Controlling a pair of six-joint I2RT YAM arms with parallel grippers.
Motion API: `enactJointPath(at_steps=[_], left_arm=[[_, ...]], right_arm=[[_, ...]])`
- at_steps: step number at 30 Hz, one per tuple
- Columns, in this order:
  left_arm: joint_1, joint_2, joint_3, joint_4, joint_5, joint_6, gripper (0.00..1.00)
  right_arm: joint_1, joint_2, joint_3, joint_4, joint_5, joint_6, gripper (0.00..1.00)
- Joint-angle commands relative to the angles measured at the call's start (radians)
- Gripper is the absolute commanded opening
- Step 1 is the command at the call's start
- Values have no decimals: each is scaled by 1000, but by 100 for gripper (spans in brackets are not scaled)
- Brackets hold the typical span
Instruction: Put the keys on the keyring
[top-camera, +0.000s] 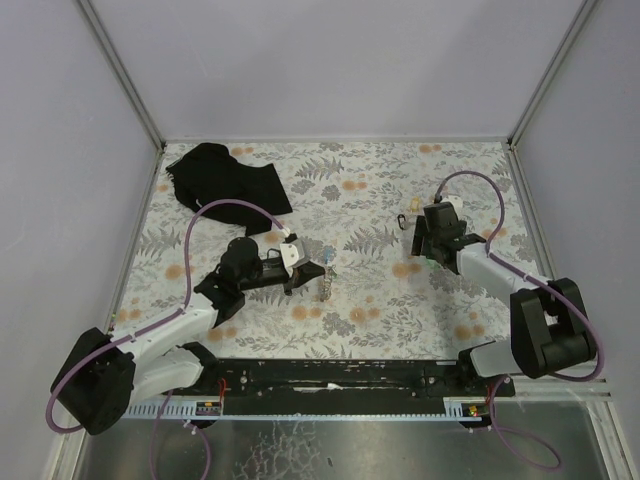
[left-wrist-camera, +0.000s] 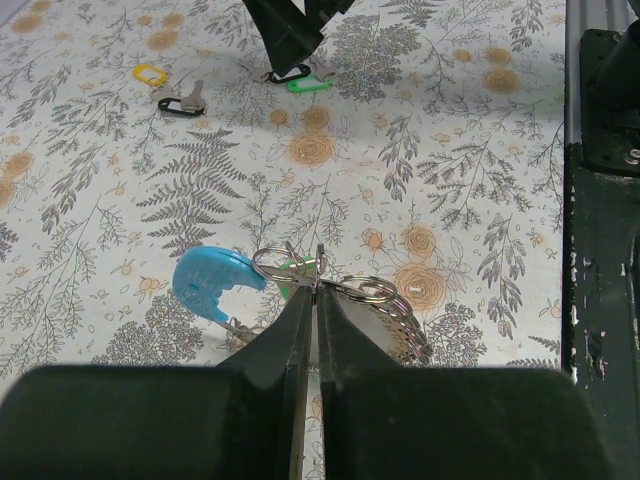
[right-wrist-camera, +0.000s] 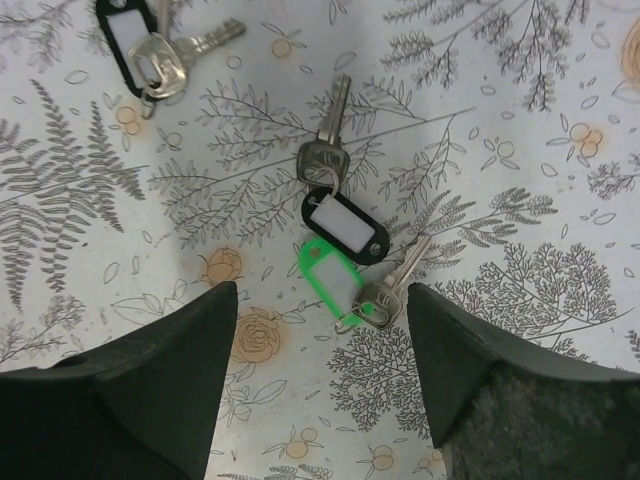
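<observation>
The left jaws are closed on a grey metal ring of the keyring (left-wrist-camera: 210, 283), whose light-blue tag sticks out to one side of the tips, with more metal coils on the other side. From above, the keyring (top-camera: 325, 283) sits near the middle of the floral counter (top-camera: 370, 190), at the tip of the left arm.

The right jaws stand open, well apart from the keyring, over the right half of the counter. Between their fingers (right-wrist-camera: 170, 370) lies a green-tagged key (right-wrist-camera: 335, 280), flat on the counter. A black-tagged key (right-wrist-camera: 345, 225) lies just beyond it, the two tags touching or overlapping. Neither finger touches them.

A second black-tagged key (right-wrist-camera: 135, 45) lies farther off, and a yellow tag (left-wrist-camera: 150, 74) is near it. A black cloth (top-camera: 225, 180) is crumpled in the far left corner.
</observation>
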Motion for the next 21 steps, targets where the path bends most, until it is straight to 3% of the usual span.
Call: enactJointPath(at_steps=[1, 12, 21], left_arm=[[-1, 13, 33, 43, -2, -11, 0], [0, 11, 32, 45, 1, -14, 0], [-1, 9, 30, 55, 7, -18, 0]], right_arm=[[-43, 33, 15, -25, -6, 87, 73], [-93, 156, 30, -28, -86, 105, 50], [-86, 107, -30, -59, -244, 140, 28]])
